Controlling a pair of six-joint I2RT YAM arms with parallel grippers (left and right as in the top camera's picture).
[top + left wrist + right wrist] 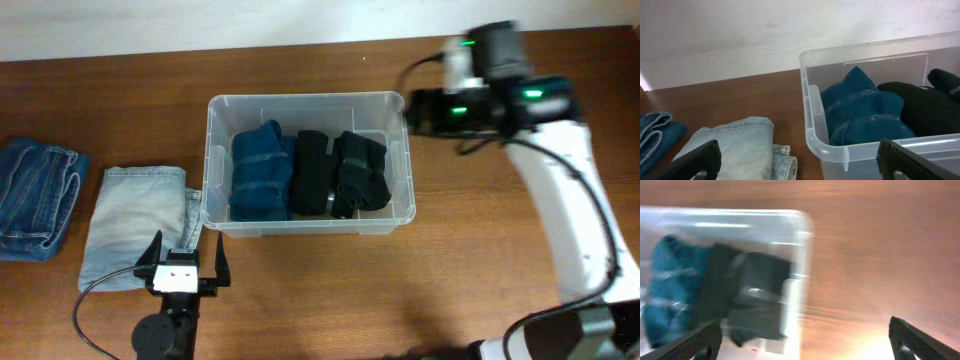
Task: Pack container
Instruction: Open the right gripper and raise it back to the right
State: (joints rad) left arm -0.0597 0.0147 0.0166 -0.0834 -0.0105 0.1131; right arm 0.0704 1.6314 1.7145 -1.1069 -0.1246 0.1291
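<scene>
The container (212, 150) is sitting mid-table with three rolled garments (305, 172) inside; its thin clear plastic is looking light, slick and slightly flexible, likeliest gripped at the rolled rim; the left gripper (186, 252) and right gripper (415, 110) are hanging spread, empty.

A brown wood-grain surface (480, 250) spreads around and beyond the left fingers (695, 160). At its far edge, ahead of them, stands a pale, faintly scuffed wall (740, 35) in even, soft light.
</scene>
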